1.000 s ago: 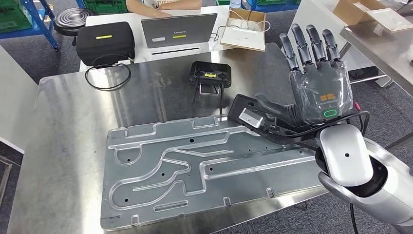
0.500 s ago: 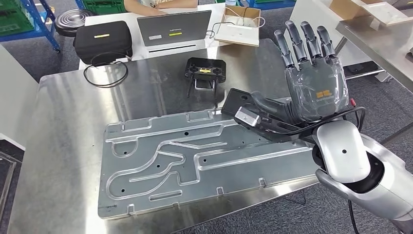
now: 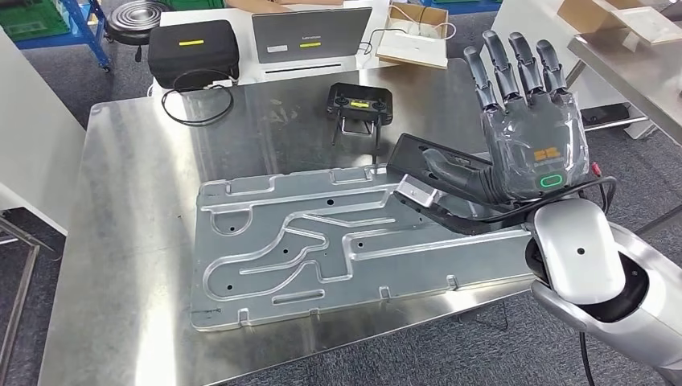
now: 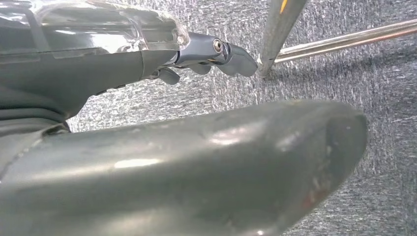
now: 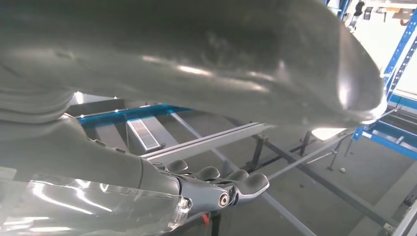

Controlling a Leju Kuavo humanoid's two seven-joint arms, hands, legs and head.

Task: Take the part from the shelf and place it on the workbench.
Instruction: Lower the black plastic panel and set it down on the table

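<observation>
Right hand point(image 3: 527, 141) is raised above the right end of the workbench point(image 3: 129, 217), palm away from the head camera, fingers spread and straight, thumb reaching toward the part; nothing is gripped in it; a black bracket with a small silver block point(image 3: 414, 193) sits under the thumb, and whether it touches the plate cannot be told. Left hand point(image 4: 206, 51) hangs over grey carpet beside a metal leg; its fingers look loosely curled with nothing seen in them, but whether they are closed cannot be told.

Part point(image 3: 354, 245): a large flat machined metal plate with milled channels, drilled holes and small edge tabs; it lies flat on the workbench, its near long edge close to the table's front edge, its right end under the right forearm. Judgement: placement looks essentially done. Judgement on handling: stiff, heavy for its size, smooth and likely slippery on the steel top; unlikely to break, though edges may scratch; best held at the long edges or tabs, not by the thin channel walls.

Beyond the plate: a black handheld controller point(image 3: 359, 103) stands near its far edge, the closest obstruction if the plate slides forward; further left a coiled black cable point(image 3: 197, 96) and a black case point(image 3: 195, 50); behind them a laptop point(image 3: 310, 34) and an open cardboard box point(image 3: 414, 36).
</observation>
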